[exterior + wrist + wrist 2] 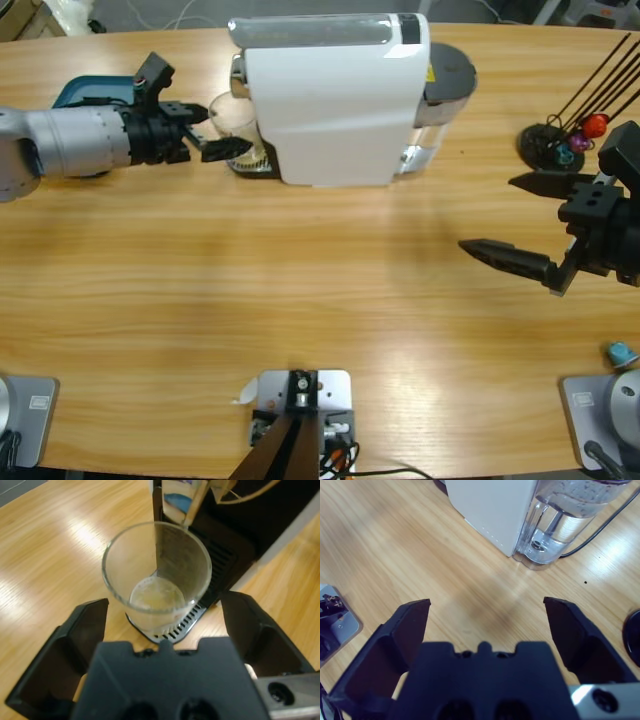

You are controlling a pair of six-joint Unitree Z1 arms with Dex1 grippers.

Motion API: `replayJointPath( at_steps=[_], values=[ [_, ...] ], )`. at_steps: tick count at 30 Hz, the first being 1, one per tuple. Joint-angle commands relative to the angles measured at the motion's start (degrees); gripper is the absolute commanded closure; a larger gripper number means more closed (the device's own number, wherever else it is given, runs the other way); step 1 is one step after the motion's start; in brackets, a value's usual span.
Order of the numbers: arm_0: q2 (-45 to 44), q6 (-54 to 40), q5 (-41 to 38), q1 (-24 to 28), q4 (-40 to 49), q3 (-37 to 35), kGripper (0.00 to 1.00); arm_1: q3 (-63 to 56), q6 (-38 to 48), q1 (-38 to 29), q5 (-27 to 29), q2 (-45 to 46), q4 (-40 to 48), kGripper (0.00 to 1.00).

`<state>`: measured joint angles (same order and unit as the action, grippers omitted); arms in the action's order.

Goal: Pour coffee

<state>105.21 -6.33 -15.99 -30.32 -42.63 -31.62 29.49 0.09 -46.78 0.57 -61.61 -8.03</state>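
Item: clear glass (156, 577), set on the drip tray (185, 622) of the white coffee machine (335, 100), placed so to catch its outflow; a shallow layer of pale coffee (156, 594) is held inside. The left claw (160, 612) is spread wide around the glass, untouching, seemingly positioned for gripping. The right claw (485, 617) is held wide and empty above bare surface (300, 280), well apart.

The table (300, 300) is light wood with a smooth, slightly glossy finish that reflects the lamps. The coffee machine (335, 100) has a white plastic body, smooth and shiny, and a clear plastic water tank (570, 520). The glass (157, 575) is transparent and smooth, on a black ribbed drip grid (200, 595). The fingers (405, 630) look like matt black plastic. The left arm (70, 140) is silver-grey metal, satin.
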Motion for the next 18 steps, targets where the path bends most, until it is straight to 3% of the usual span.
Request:
replayJointPath(
  at_steps=[1, 5, 7, 9, 14, 17, 18],
  values=[
    [5.7, -0.6, -3.9, 1.2, -0.6, -3.2, 0.041, -1.4, -0.7, -0.4, -0.1, -0.7, 0.4, 0.0],
    [7.1, -0.7, -5.5, 1.2, -0.6, -4.1, 0.051, -1.3, -0.7, -0.4, 0.0, -0.8, 0.4, 0.0],
    [7.5, -0.7, -6.0, 1.4, -0.6, -4.6, 0.121, -1.3, -0.7, -0.4, 0.1, -1.1, 0.4, 0.0],
    [7.6, -0.7, -6.3, 1.8, -0.6, -4.7, 0.335, -1.2, -0.7, -0.4, 0.1, -1.3, 0.4, 0.0],
    [7.6, -1.4, -9.5, 3.5, -0.6, -4.6, 0.706, -0.9, -0.7, -0.4, 0.2, -2.0, 0.4, 0.0],
    [7.6, -2.1, -10.6, 4.0, -0.6, -4.2, 0.862, -0.8, -0.7, -0.4, 0.2, -2.3, 0.4, 0.0],
    [7.5, -2.3, -10.6, 4.1, -0.6, -4.1, 0.865, -0.8, -0.7, -0.4, 0.2, -2.3, 0.4, 0.0]
  ],
)
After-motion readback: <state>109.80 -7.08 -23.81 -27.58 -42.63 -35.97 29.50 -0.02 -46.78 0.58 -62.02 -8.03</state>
